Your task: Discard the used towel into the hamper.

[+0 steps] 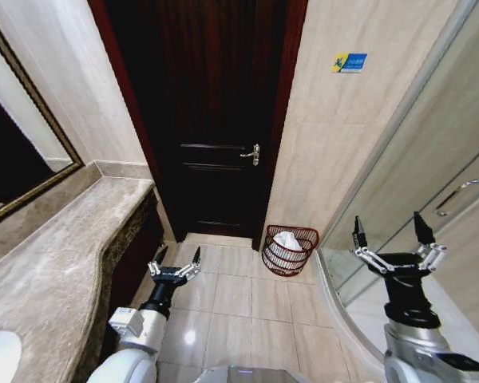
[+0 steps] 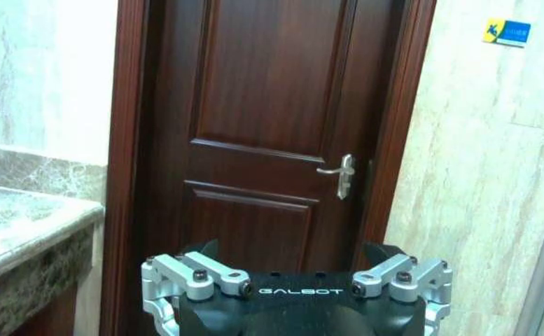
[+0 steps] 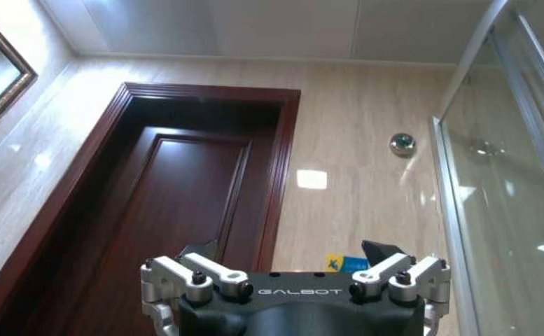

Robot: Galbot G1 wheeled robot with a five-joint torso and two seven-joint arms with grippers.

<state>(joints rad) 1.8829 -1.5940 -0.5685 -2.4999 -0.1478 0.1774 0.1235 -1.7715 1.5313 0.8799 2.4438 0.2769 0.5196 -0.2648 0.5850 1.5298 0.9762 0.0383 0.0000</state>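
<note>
Risk first: you have both grippers spread and holding nothing, and the white towel already sits bunched inside the hamper, so the chief danger, as I judge it, is undoing finished work. The hamper stands on the tiled floor at the far right, in the corner between the dark wooden door and the glass shower enclosure. If you drive forward or swing the torso carelessly, you could nudge that light woven basket over and spill the towel.

Your right gripper hangs raised on the right, near the curved shower glass and its handle; a wide turn to the right could strike the pane. Your left gripper sits lower, just beside the front edge of the marble desk on the left, and a sweep left could clip the stone. The door handle sticks out at the far end, another thing to catch if you advance.

For writing, you can read "GALBOT" printed on each gripper body in both wrist views. A small blue and yellow sticker sits high on the wall right of the door; its text is too small to read.
</note>
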